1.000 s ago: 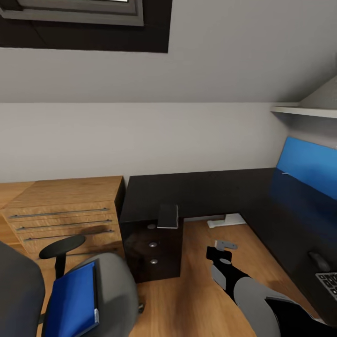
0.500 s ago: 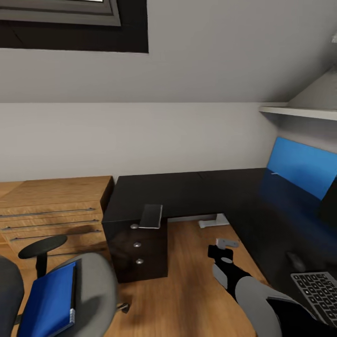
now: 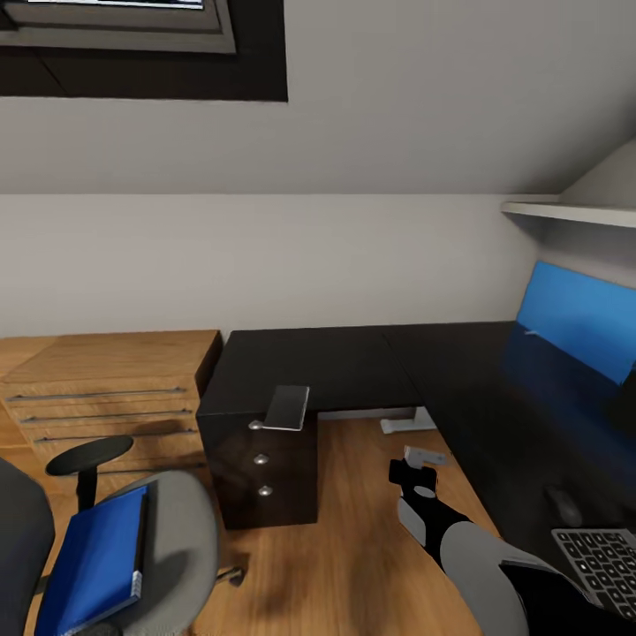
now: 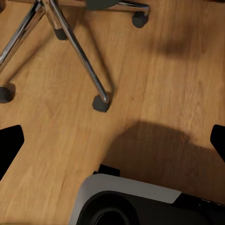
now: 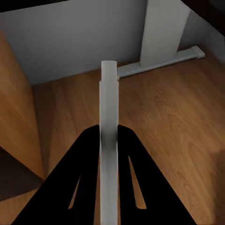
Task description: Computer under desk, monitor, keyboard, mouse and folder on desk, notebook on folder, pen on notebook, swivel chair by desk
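While the view shifted, the folder [image 3: 93, 556] stayed on the swivel chair [image 3: 172, 548].

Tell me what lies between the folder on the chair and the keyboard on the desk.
In the head view, between the folder and the keyboard stand the desk's black drawer unit, bare wood floor, and the right gripper on its arm.

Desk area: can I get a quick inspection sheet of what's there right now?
Surface: glossy black L-shaped desk, mostly bare.
Job's things: bright blue folder lying on grey swivel chair; black keyboard and small black mouse on desk.
Notebook: flat, dark, overhanging desk edge.
Claws: left claw open, empty; right claw shut on thin grey slab.
Cables: nothing seen.
Surroundings: light-wood drawer cabinet, wooden floor.
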Tool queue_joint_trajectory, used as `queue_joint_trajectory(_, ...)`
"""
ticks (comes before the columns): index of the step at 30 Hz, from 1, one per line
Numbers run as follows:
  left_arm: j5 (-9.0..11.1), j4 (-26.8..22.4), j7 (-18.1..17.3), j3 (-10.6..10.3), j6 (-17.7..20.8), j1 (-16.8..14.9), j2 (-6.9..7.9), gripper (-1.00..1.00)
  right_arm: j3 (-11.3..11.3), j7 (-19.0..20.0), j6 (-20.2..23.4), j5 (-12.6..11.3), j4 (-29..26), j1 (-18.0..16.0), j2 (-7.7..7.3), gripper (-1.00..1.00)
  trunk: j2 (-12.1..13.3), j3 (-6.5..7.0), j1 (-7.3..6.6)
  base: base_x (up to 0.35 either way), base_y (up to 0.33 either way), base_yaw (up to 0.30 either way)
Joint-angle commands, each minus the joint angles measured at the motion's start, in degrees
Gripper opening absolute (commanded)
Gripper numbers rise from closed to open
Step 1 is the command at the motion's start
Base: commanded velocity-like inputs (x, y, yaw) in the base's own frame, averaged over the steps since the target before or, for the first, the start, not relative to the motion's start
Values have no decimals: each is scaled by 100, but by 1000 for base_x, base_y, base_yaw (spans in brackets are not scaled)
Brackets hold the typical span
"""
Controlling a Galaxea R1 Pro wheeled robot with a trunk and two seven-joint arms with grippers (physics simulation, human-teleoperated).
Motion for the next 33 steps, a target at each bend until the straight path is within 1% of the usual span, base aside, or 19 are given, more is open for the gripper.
queue_joint_trajectory(1,48,-10,-53,20,3,3,-3,100,-37,0,-34,10,7,-5,3,-100,-3,-2,0,7,-4,226)
queue_joint_trajectory(6,48,-10,-50,20,3,3,-3,100,-37,12,-56,11,17,-5,2,-100,-3,4,0,115,-1,120)
queue_joint_trajectory(10,48,-16,-51,20,-5,3,-3,100,-37,13,-59,11,19,-5,1,-100,-3,5,0,173,0,18)
queue_joint_trajectory(15,45,-29,-53,20,-36,3,-8,100,-37,3,-50,9,19,-5,-19,-100,-3,5,0,45,0,3)
queue_joint_trajectory(16,43,-33,-53,20,-40,3,-12,100,-36,1,-27,6,12,-5,-27,-100,37,23,-22,10,0,1)
queue_joint_trajectory(17,47,-36,-50,20,-21,3,-12,100,-29,-10,611,11,-91,-5,-38,-100,77,41,-44,1,0,0)
queue_joint_trajectory(18,47,-37,-48,20,-17,3,-15,100,-32,-10,890,13,-232,-5,-40,-100,117,59,-66,0,0,0)
queue_joint_trajectory(19,47,-37,-47,20,-15,3,-16,100,-31,-11,1039,12,-333,-5,-41,-100,157,77,-88,0,0,0)
queue_joint_trajectory(20,48,-37,-46,22,-11,3,-18,100,-32,-11,1359,12,-579,-5,-45,-100,197,95,-109,0,0,0)
queue_joint_trajectory(21,48,-37,-46,21,-8,3,-19,100,-33,-11,1526,14,-718,-5,-47,-100,238,113,-131,0,0,0)
queue_joint_trajectory(23,48,-38,-45,22,0,3,-20,100,-36,-11,2231,12,-1263,-5,-45,-100,318,149,-175,0,0,0)
queue_joint_trajectory(24,48,-40,-45,22,1,3,-20,100,-36,-11,2405,10,-1381,-5,-45,-100,358,166,-197,0,0,0)
queue_joint_trajectory(25,48,-42,-45,25,5,3,-23,100,-36,-11,2717,9,-1588,-5,-44,-100,398,184,-219,0,0,0)
queue_joint_trajectory(26,48,-43,-44,25,6,3,-26,100,-35,-11,2852,10,-1680,-5,-44,-100,438,202,-241,0,0,0)
queue_joint_trajectory(27,48,-47,-44,25,7,3,-32,100,-31,-11,3077,7,-1849,-5,-43,-100,478,220,-263,0,0,0)
queue_joint_trajectory(28,46,-48,-44,24,8,3,-35,100,-31,-11,3168,6,-1931,-5,-43,-100,518,238,-285,0,0,0)
queue_joint_trajectory(32,40,-60,-44,21,11,3,-58,100,-24,-6,3731,1,-2570,-5,-38,-100,679,310,-373,0,0,0)
queue_joint_trajectory(33,40,-61,-44,21,13,3,-59,100,-23,-2,3806,0,-2668,-5,-38,-100,719,328,-395,0,0,0)
